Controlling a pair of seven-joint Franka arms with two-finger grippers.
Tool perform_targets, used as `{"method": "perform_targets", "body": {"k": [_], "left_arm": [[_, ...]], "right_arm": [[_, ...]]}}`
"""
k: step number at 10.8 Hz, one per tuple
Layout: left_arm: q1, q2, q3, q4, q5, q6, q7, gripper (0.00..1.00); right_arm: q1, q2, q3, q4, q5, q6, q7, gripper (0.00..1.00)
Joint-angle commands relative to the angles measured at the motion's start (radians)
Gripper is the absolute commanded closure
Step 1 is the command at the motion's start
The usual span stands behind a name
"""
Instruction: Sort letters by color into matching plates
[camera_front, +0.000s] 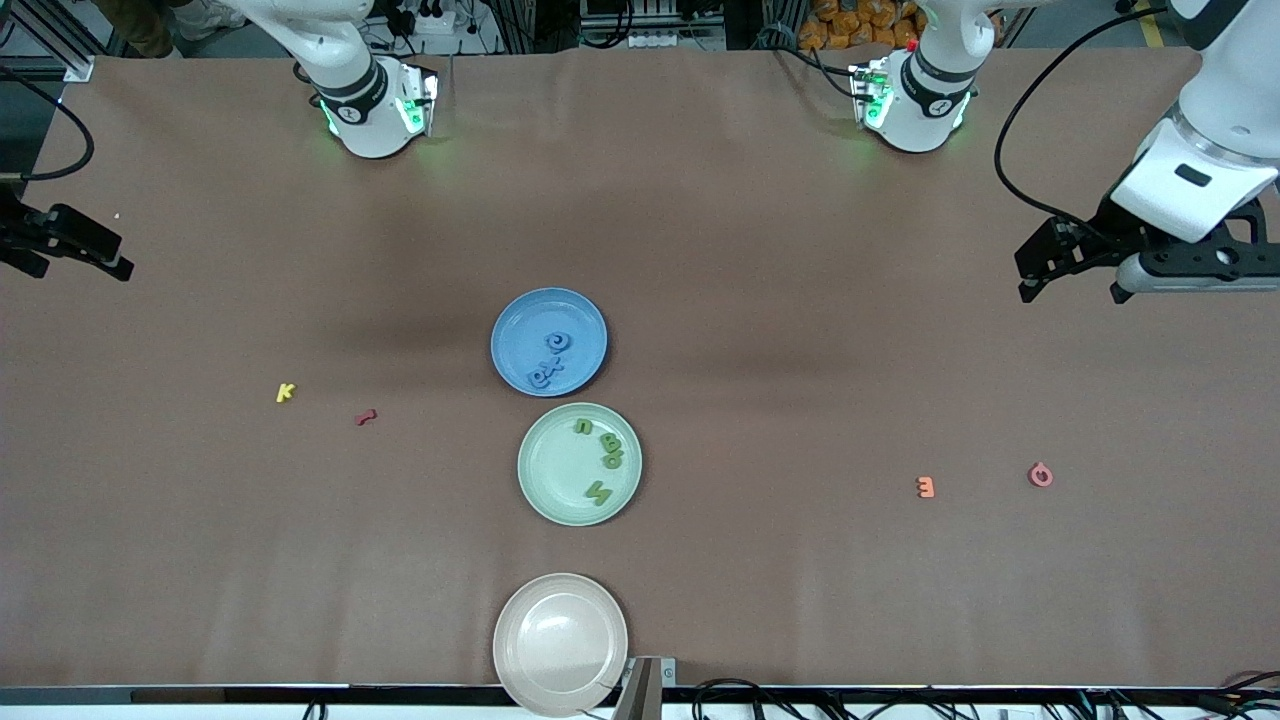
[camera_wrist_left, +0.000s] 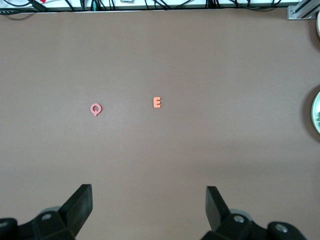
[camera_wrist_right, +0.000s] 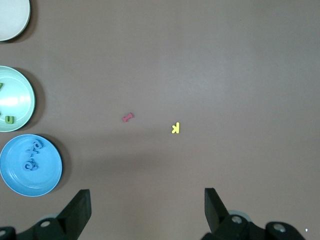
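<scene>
The letters (camera_front: 597, 450) lie in both plates (camera_front: 548, 342), well apart from the released left fingers (camera_wrist_left: 80, 202) and right fingers (camera_wrist_right: 77, 207).

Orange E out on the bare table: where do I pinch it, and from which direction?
Come straight down from above: the orange E lies flat on the table, apart from the pink letter beside it. Pinching across its straight outer edges looks safest, not the thin prongs. It sits toward the left arm's end, and the left gripper is open, holding nothing.
</scene>
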Motion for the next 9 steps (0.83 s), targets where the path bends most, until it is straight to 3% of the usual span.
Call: {"method": "perform_targets", "body": {"k": [1,9], "left_arm": [[0.003,0.055,-0.004,0.089,-0.028,-0.049,0.03,0.0],[0.008,0.049,-0.004,0.087,-0.028,-0.058,0.047,0.0]], "right_arm": [[-0.016,-0.007,0.007,-0.004,0.016,-0.006,-0.008,0.0],[-0.016,-0.007,0.007,0.001,0.016,-0.014,-0.006,0.0]]}}
